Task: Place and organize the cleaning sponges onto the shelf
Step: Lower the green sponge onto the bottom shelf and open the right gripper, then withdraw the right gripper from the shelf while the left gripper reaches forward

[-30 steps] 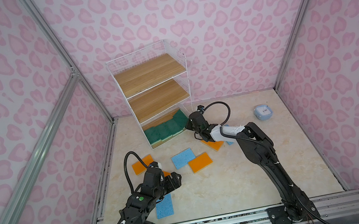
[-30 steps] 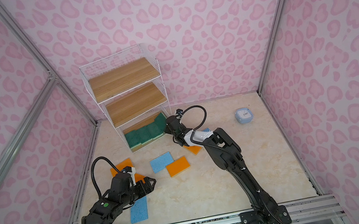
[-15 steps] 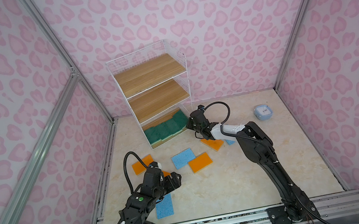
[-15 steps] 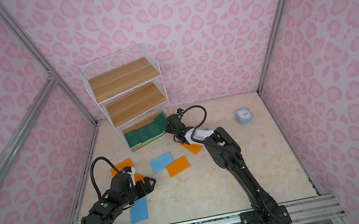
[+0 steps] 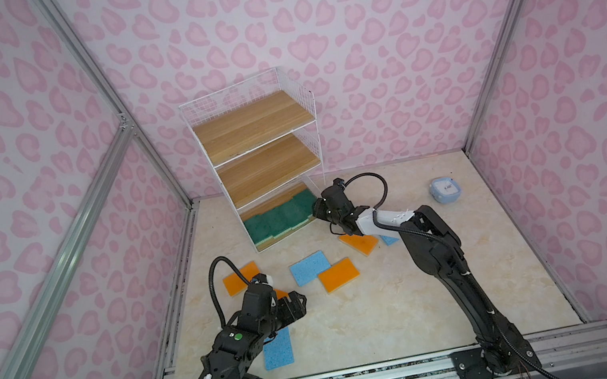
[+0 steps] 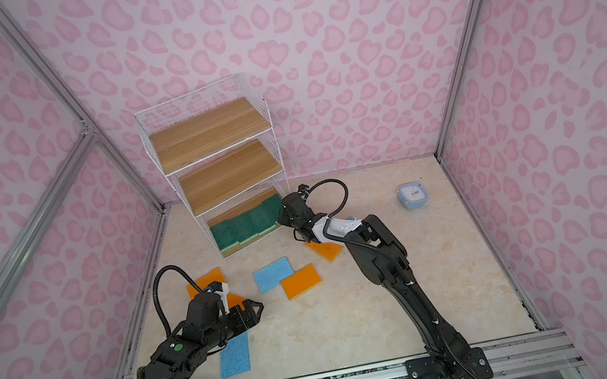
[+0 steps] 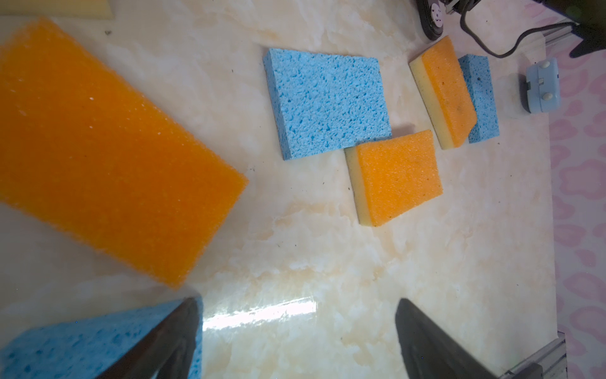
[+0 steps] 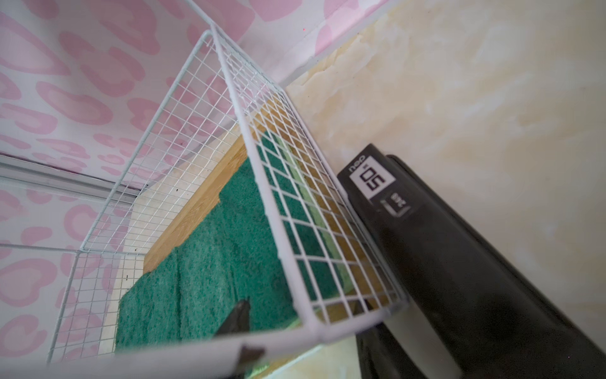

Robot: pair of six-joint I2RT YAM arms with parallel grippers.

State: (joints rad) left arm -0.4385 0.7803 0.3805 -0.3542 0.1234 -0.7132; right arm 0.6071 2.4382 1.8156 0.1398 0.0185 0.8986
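Marble tabletop (image 5: 399, 308), four orange sponges (image 5: 338, 274), three blue sponges (image 5: 309, 267), left fingers (image 7: 170, 338) apart, right fingers (image 8: 238, 316) unclear

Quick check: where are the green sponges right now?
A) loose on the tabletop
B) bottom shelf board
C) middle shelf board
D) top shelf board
B: the green sponges lie in a row on the bottom board of the shelf; both upper boards are bare.
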